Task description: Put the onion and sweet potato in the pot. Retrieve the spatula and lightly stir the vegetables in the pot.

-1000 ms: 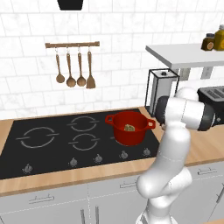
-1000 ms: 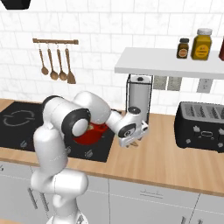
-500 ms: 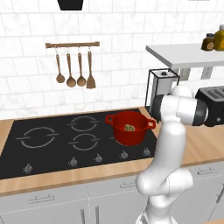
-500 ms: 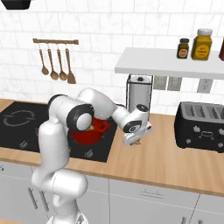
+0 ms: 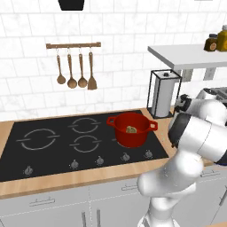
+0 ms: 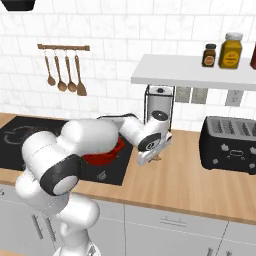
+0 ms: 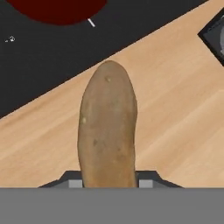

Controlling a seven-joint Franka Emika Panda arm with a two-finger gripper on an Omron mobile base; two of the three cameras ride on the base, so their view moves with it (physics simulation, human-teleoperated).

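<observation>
In the hand view, the brown sweet potato (image 7: pixel 107 127) lies lengthwise between my fingertips over the wooden counter. My gripper (image 7: pixel 109 183) is shut on it, one fingertip against each side. From the right base view, the gripper (image 6: pixel 152 159) points down at the counter, just right of the stove. The red pot (image 5: pixel 131 131) stands on the right front burner, and a pale onion (image 5: pixel 131 129) lies inside. Its dark red rim (image 7: pixel 57 11) shows ahead of the hand. The spatula (image 5: pixel 91 82) hangs on the wall rail with three wooden spoons.
A paper towel holder (image 5: pixel 163 93) stands at the back of the counter, right of the black stove (image 5: pixel 53 146). A black toaster (image 6: pixel 230 145) sits further right, under a shelf (image 6: pixel 195 70) with jars. The hand hangs over bare wooden counter (image 6: pixel 190 175).
The hand has stayed right of the pot, low over the counter. Its jaws have closed from wide open onto the sweet potato.
</observation>
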